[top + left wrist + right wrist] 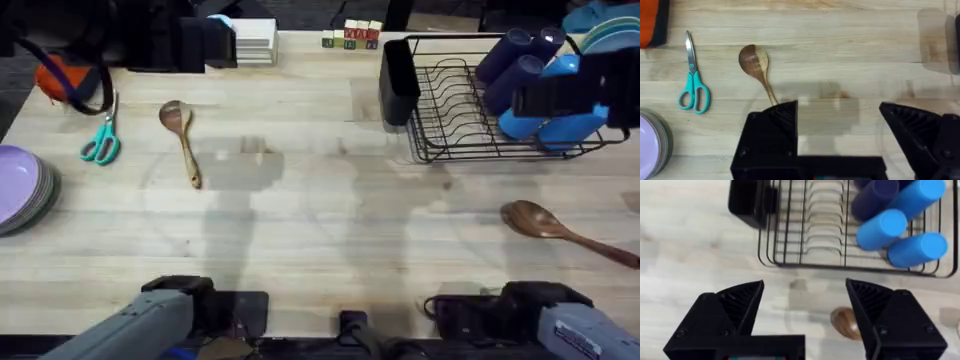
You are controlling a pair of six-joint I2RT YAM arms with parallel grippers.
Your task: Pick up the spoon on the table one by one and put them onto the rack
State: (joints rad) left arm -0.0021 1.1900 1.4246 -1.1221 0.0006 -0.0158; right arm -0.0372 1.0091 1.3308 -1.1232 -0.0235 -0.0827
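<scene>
Pale plank grain runs across the table, and both our arms are raised from its near edge with nothing in either tool. Our left gripper is spread wide and empty above bare wood; our right gripper is equally wide and empty.

Nearest on the right lies the darker spoon, bowl toward the middle of the table, handle running out to the right edge; its bowl shows just inside our right finger. On the left, farther out, the light tan spoon lies flat beside the teal scissors, apart from them.

Neither spoon is lifted yet, so we judge the first pick is still to come. To do it well, we would close across a handle near the bowl, fingers square to it, coming down close to the wood because it lies so flat.

Farthest back right stands the rack, holding blue cups at its right end, its black utensil holder at the left end. Purple plates stack at the left edge.
</scene>
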